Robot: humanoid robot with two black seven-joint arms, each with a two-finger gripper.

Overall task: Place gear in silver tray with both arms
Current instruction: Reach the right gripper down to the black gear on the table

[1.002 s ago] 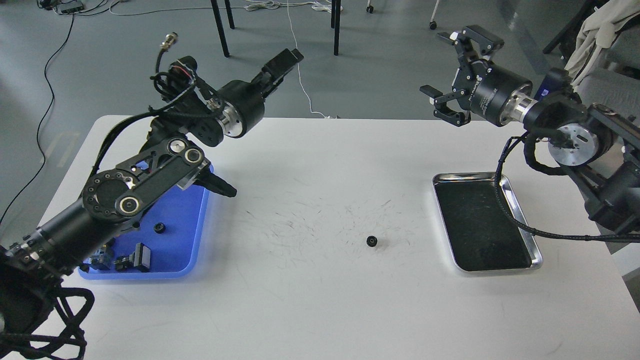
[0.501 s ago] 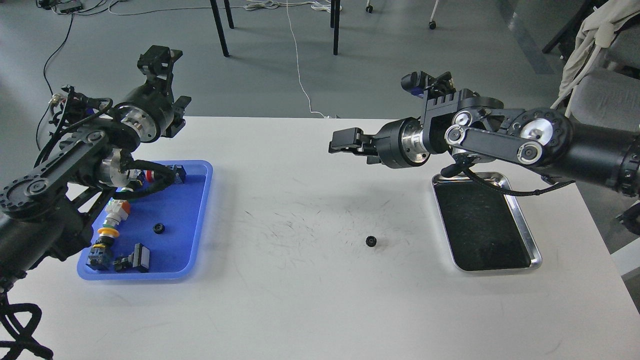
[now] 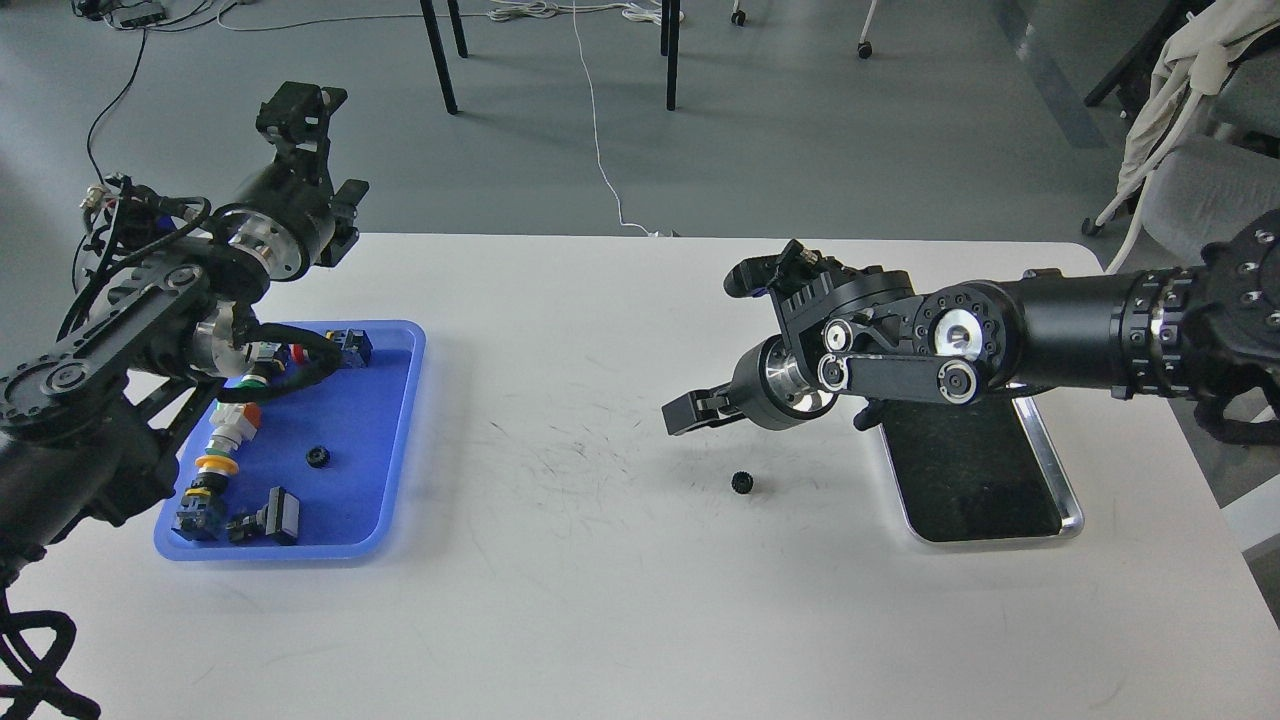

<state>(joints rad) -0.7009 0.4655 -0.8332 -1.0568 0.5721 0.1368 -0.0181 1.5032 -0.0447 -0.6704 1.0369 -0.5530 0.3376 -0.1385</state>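
A small black gear [image 3: 741,482] lies on the white table [image 3: 620,600] near its middle. The silver tray [image 3: 1063,478] is to its right, its far half covered by my right arm [image 3: 1050,325]. My right gripper [image 3: 688,410] hangs just above and to the left of the gear and holds nothing. It is seen side-on, so its fingers cannot be told apart. My left gripper [image 3: 325,150] is open and empty, pointing up beyond the table's far left edge.
A blue plastic tray [image 3: 400,440] at the left holds a second small black gear [image 3: 318,457], push-button switches [image 3: 222,440] and black parts [image 3: 270,518]. Chair legs and cables are on the floor beyond the table.
My right arm swung in from the far right and came down toward the gear. My left arm drew back off the blue tray to the far left. The gear has not moved.
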